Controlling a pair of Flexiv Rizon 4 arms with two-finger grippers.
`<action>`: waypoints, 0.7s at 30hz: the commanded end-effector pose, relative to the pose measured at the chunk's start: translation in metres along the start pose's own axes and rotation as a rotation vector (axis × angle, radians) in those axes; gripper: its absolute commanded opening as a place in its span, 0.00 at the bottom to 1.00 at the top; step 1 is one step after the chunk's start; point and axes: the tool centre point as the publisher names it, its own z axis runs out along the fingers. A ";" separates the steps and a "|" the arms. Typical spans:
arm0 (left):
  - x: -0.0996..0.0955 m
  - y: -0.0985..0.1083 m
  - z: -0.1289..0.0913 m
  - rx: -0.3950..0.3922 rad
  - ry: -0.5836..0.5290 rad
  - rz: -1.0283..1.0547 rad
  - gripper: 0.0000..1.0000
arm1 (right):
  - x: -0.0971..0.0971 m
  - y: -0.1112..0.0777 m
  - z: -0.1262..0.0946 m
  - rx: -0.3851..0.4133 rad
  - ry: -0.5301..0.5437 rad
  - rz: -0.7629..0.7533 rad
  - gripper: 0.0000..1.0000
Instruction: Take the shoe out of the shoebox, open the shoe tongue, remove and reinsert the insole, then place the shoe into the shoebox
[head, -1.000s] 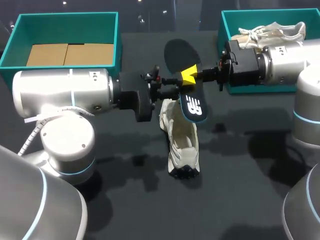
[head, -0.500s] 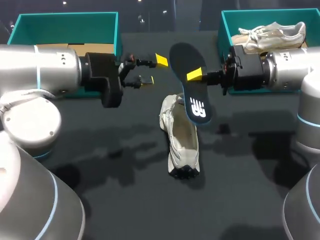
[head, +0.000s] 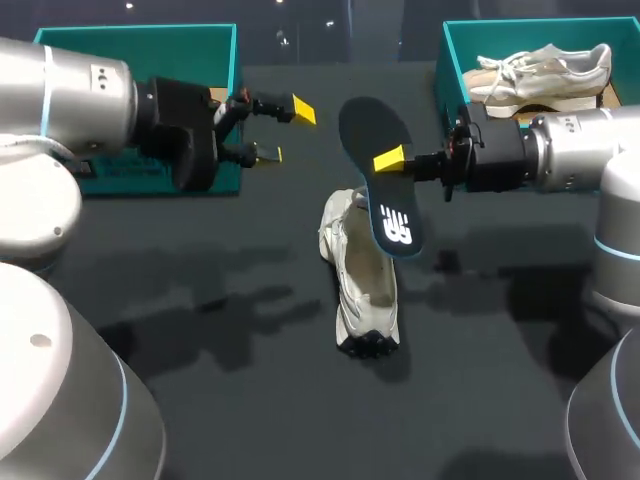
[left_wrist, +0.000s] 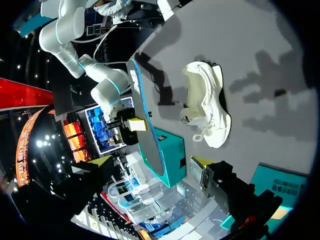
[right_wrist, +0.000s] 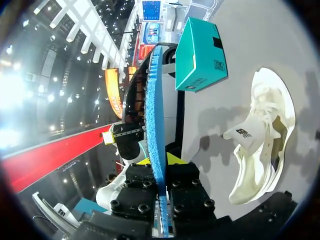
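Observation:
A white shoe (head: 362, 275) stands on its sole on the dark table, opening upward; the left wrist view shows the shoe (left_wrist: 207, 107) and the right wrist view shows the shoe (right_wrist: 260, 135) too. Above its toe end hangs the dark insole (head: 380, 175), with my right gripper (head: 390, 160) shut on its edge. In the right wrist view the insole's blue edge (right_wrist: 156, 115) stands between that gripper's (right_wrist: 159, 162) fingers. My left gripper (head: 283, 130) is open and empty, to the left of the insole (left_wrist: 147, 132) and apart from it.
A teal shoebox (head: 135, 35) with cardboard inside stands at the back left, right behind my left gripper. Another teal shoebox (head: 450, 60) at the back right holds a second white shoe (head: 545, 65).
My left gripper opened, let go of the insole and drew back left and up toward the left box. The right gripper kept the insole, shifting it slightly.

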 end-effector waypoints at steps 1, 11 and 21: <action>-0.009 0.016 -0.004 0.035 0.118 0.029 1.00 | -0.014 -0.005 0.003 -0.011 0.027 -0.001 0.00; -0.013 0.019 -0.004 0.049 0.108 0.037 1.00 | -0.018 -0.006 0.003 -0.006 0.034 0.000 0.00; -0.049 0.049 0.015 0.234 0.334 0.018 1.00 | -0.018 -0.006 0.003 -0.006 0.034 0.000 0.00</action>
